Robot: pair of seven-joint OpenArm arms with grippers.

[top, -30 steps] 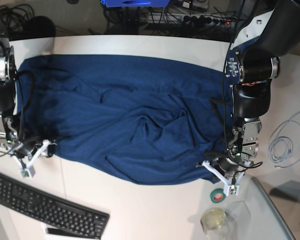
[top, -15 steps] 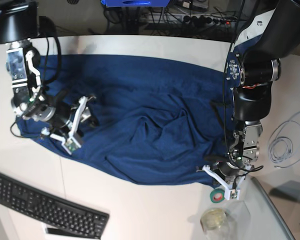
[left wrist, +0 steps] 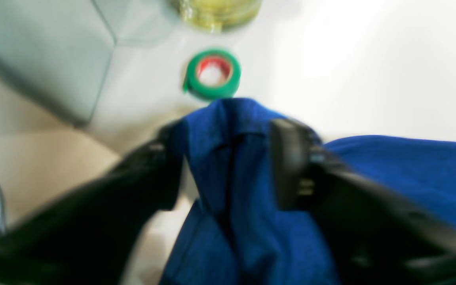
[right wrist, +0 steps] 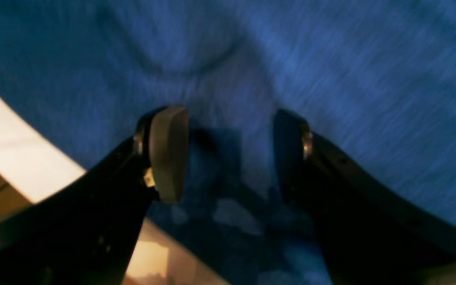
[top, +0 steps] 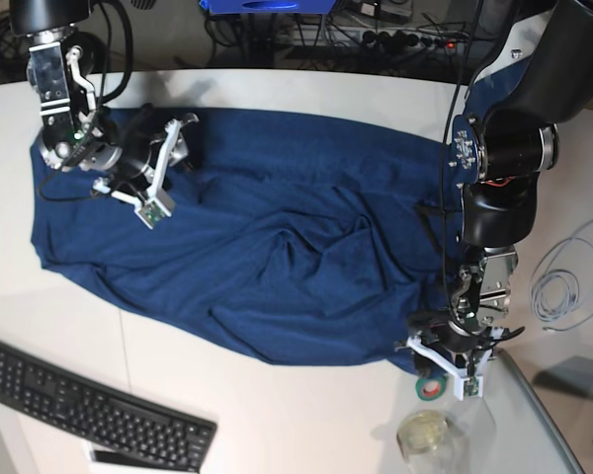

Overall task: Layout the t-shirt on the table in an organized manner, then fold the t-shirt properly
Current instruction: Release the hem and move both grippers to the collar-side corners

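Note:
The dark blue t-shirt (top: 296, 237) lies spread and wrinkled across the white table (top: 277, 89). My left gripper (top: 443, 365) is at the shirt's near right corner. In the left wrist view its jaws (left wrist: 228, 158) stand wide apart, and the cloth corner (left wrist: 390, 170) lies loose between them. My right gripper (top: 168, 168) hovers over the shirt's far left part. Seen from the right wrist, that gripper (right wrist: 230, 154) is open just above the fabric (right wrist: 331, 59) with nothing between its fingers. The table edge (right wrist: 6, 142) shows at the left.
A green tape roll (top: 430, 387) (left wrist: 212, 75) lies just in front of the left gripper, with a yellowish jar (top: 423, 432) in front of it. A clear panel (top: 534, 415) stands at the near right. A black keyboard (top: 89, 405) sits near left, a coiled cable (top: 563, 281) at right.
The right arm swung from the table's near left edge up over the shirt to its far left part. The left gripper's jaws spread apart at the shirt corner.

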